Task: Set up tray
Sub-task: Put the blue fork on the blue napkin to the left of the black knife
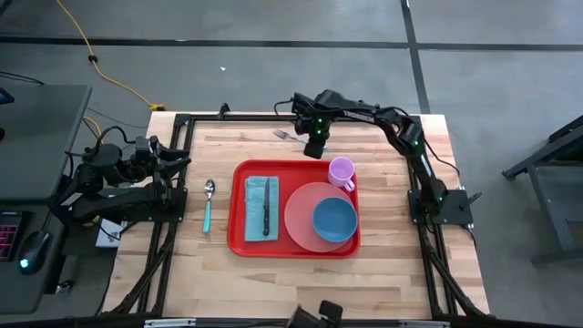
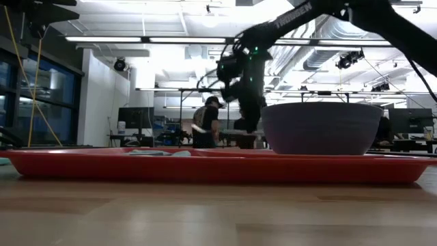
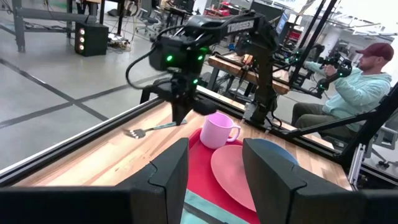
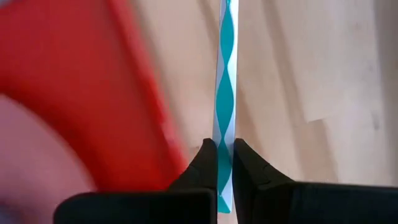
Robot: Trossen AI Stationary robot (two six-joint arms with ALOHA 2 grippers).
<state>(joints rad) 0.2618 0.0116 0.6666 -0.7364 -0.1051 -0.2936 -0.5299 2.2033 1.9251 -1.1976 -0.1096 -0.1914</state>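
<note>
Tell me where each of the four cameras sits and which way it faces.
High view: overhead, straight down on the tray; both arms show.
Low view: table height, level past the tray; the right arm shows.
Left wrist view: on the left arm at the table's left edge; open left gripper, beyond it the right arm.
Right wrist view: on the right arm; right gripper shut on the fork.
Shared: the fork and the pink mug.

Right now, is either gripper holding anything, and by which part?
The right gripper is shut on the fork, pinching its teal-and-white handle near the end, beyond the tray. The left gripper is open and holds nothing, parked at the table's left edge.
</note>
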